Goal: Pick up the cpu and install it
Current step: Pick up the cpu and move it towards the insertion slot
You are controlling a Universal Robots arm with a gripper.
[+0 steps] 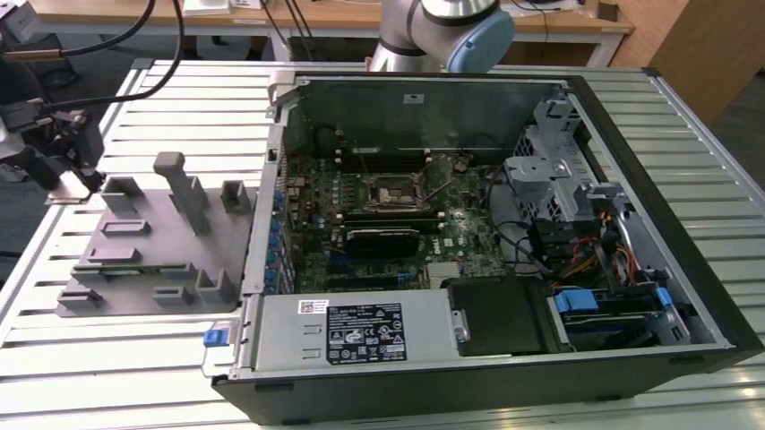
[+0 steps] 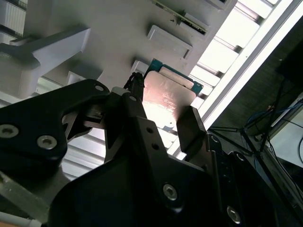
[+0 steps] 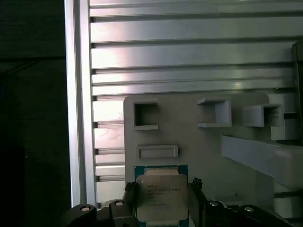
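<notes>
The cpu [image 3: 161, 198] is a flat square chip with a silvery top and a green rim. It sits between the two black fingers of my gripper [image 3: 162, 193], which touch its opposite edges. In the second wrist view the cpu [image 2: 168, 92] hangs just over the far corner of the grey fixture plate [image 2: 118, 33], with the gripper [image 2: 165, 111] shut on it. In the exterior view the gripper [image 1: 74, 177] is at the far left, at the fixture plate's [image 1: 156, 246] corner. The black-framed socket [image 1: 392, 191] lies on the motherboard inside the open computer case.
The open computer case [image 1: 669, 296] takes up the exterior view's middle and right, with drive cages and cables along its right side. Grey blocks and posts [image 1: 179, 184] stand up from the fixture plate. The slatted metal table [image 1: 120, 358] ends just beyond the gripper.
</notes>
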